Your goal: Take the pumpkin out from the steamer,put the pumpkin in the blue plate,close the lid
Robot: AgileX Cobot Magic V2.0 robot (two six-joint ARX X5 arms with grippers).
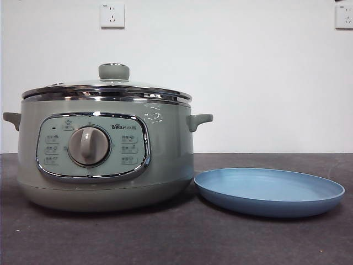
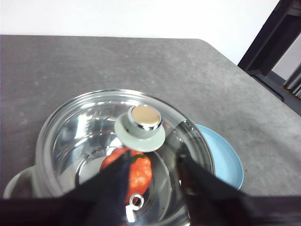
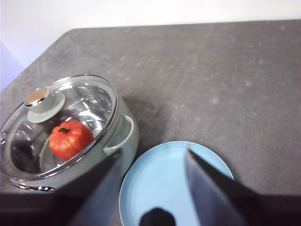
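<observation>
The sage-green steamer (image 1: 105,154) stands at the left of the table with its glass lid (image 1: 110,88) on, knob (image 1: 113,71) on top. Through the glass, the orange-red pumpkin (image 3: 69,139) lies inside the pot; it also shows in the left wrist view (image 2: 138,172). The blue plate (image 1: 269,191) lies empty to the right of the pot. My left gripper (image 2: 153,176) is open, raised and still well back from the lid and its knob (image 2: 141,125). My right gripper (image 3: 153,162) is open, held high and still back from the plate and the pot.
The dark grey table (image 1: 176,243) stretches in front of and behind the pot. Wall sockets (image 1: 112,15) sit on the white wall behind. A dark frame (image 2: 273,52) stands off the table's far corner in the left wrist view.
</observation>
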